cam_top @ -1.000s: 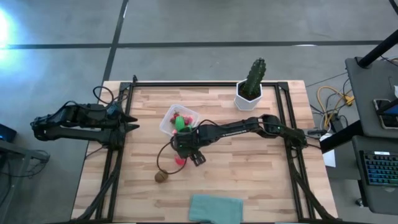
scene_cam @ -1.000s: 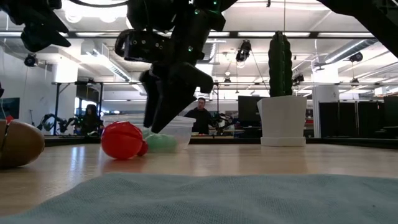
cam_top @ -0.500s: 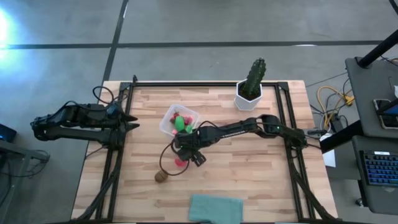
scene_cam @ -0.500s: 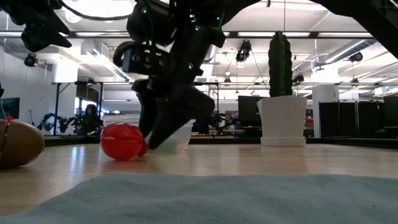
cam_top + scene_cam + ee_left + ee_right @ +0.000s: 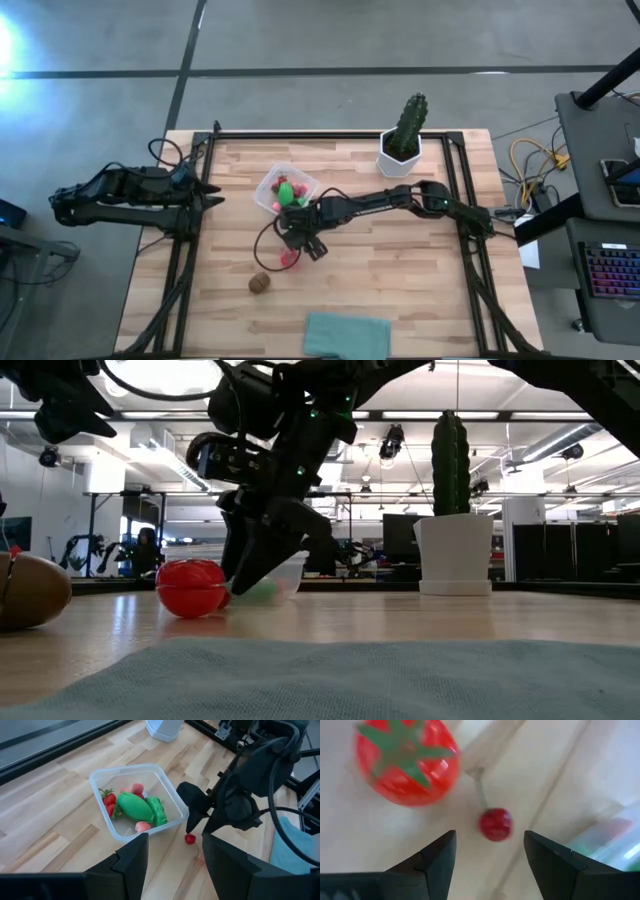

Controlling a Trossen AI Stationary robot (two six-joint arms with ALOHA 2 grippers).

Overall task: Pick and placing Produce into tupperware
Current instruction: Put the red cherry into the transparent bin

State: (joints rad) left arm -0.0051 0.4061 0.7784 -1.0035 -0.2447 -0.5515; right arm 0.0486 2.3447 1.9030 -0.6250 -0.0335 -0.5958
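Dark and idle, my left gripper [image 5: 210,197] hangs at the table's [image 5: 420,290] left edge, fingers spread with nothing between them. On the light wood nearer the middle, the clear tupperware [image 5: 287,192] holds two green oblong pieces [image 5: 136,806] and several small red and pink ones. Just beside its near wall my right gripper [image 5: 300,240] reaches low over the tabletop, released, its two fingers [image 5: 434,860] parted either side of a small red cherry [image 5: 495,824] lying loose on the wood. A red tomato [image 5: 406,761] with a green star-shaped top sits close by, and a brown kiwi [image 5: 260,283] rests well apart toward the table's front. To the right, a cactus [image 5: 407,125] stands in its white pot [image 5: 398,161].
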